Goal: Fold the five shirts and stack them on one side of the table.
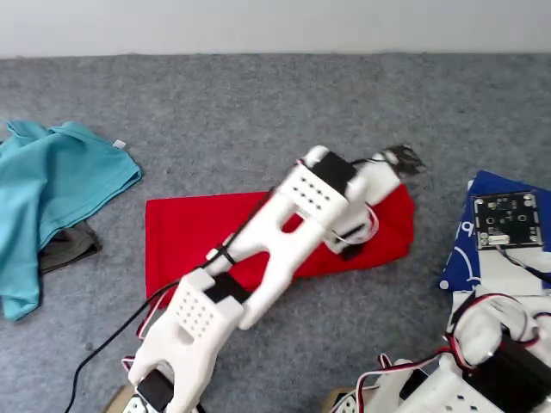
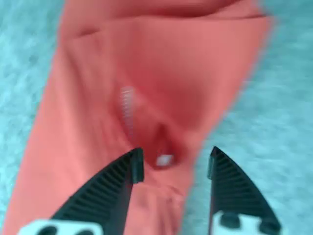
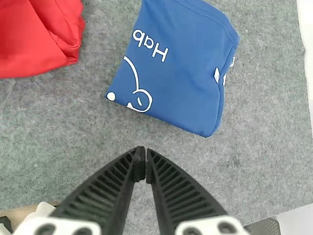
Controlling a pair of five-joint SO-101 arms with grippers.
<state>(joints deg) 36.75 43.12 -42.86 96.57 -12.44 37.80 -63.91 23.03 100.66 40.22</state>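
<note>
Four shirts I can count: red shirt (image 1: pixel 198 237) mid-table, part folded; blue shirt (image 3: pixel 176 73) folded at the right side; teal shirt (image 1: pixel 52 185) crumpled at the far left with a dark shirt (image 1: pixel 65 245) partly under it.

Risks, as I judge them:
- The left gripper (image 2: pixel 175 159) sits over a bunched ridge near the red shirt's edge. Closing there could catch just the top layer, or slip off the hem, and the fold opens on the pull.
- The left arm lies across the same shirt, so a sweep may drag cloth along.

Jaws: the left ones are spread wide, one finger above red fabric, the other nearer the grey table (image 1: pixel 258 112), holding nothing. The right gripper (image 3: pixel 145 156) is closed tip to tip, empty, above bare table near the blue shirt.
</note>
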